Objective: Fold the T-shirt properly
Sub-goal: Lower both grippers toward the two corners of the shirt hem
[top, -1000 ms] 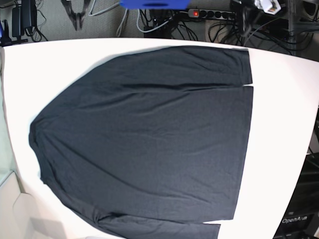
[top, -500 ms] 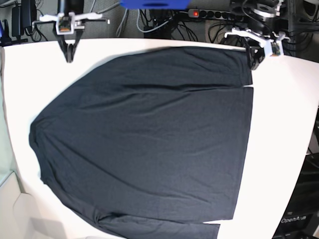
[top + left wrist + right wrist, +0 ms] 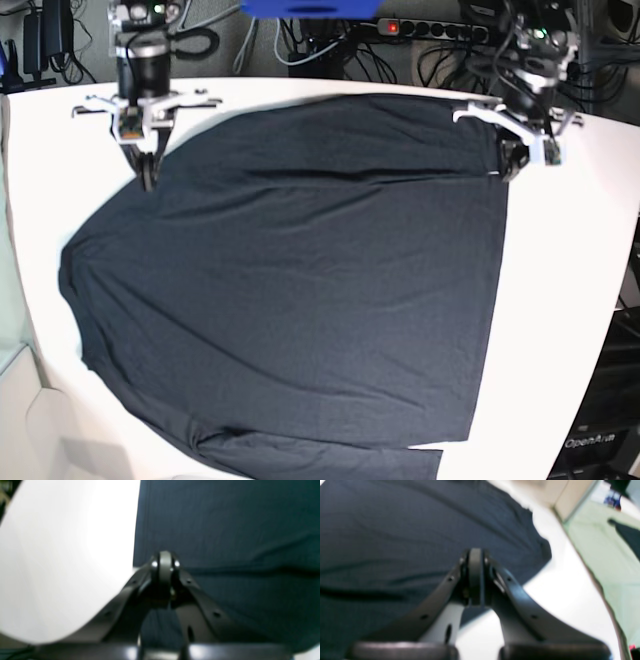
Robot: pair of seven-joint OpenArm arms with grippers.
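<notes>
Two grippers hang over the far edge of the white table point(image 3: 560, 260), each with its fingertips pressed together and nothing between them. The left gripper point(image 3: 512, 168) sits at the hem corner of the T-shirt point(image 3: 300, 290), its tips over the dark cloth just beside the bare tabletop; they do not touch the fabric. The right gripper point(image 3: 147, 178) points down at the garment's edge near the sleeve fold, its tips at the border of cloth and table. The T-shirt lies spread flat across most of the table, sleeves folded in along its sides.
</notes>
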